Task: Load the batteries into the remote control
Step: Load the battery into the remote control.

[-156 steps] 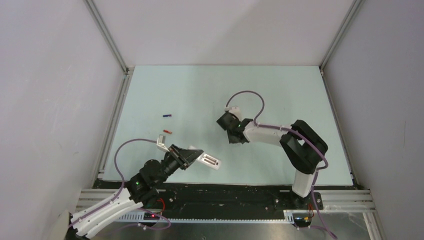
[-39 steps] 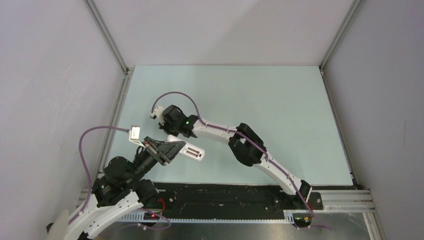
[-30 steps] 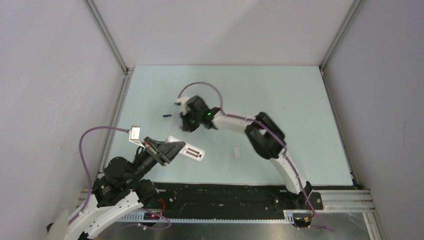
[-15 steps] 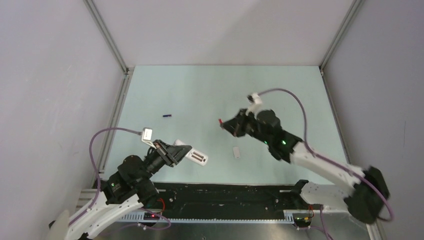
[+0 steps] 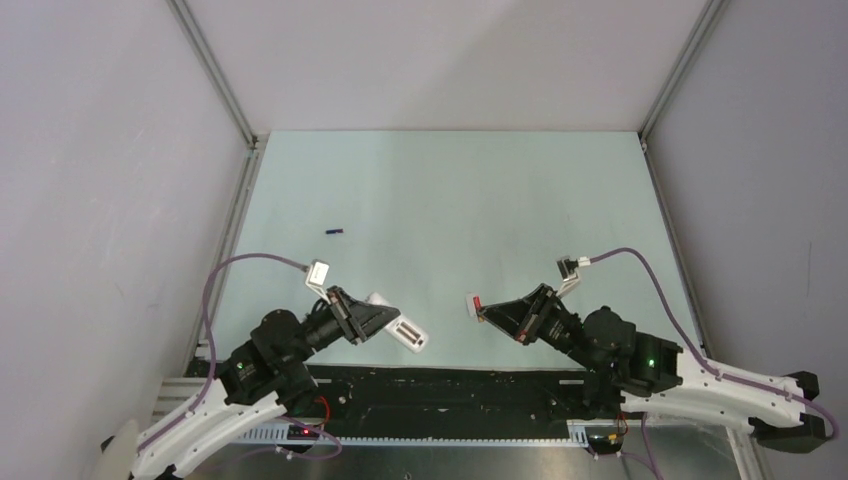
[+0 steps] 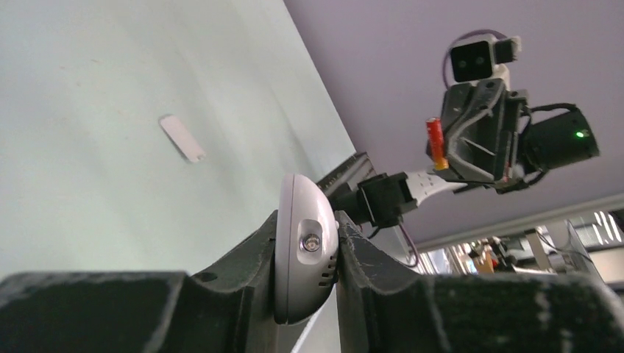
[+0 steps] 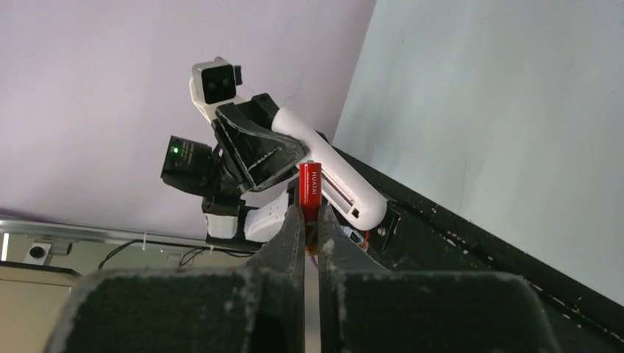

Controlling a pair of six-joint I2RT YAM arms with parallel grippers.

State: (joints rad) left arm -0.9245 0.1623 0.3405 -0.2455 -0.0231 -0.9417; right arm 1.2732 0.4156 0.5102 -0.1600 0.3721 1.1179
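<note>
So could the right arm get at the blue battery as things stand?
Probably not yet: the right gripper is shut on the red battery, and the blue battery lies far across the table on the left side, though nothing covers it.

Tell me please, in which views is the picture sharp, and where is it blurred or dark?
Top external view: even light, sharp, the blue battery only a speck. Left wrist view: the near fingers dark and soft, the remote and the red battery clear. Right wrist view: the red battery's label readable, foreground grainy.
</note>
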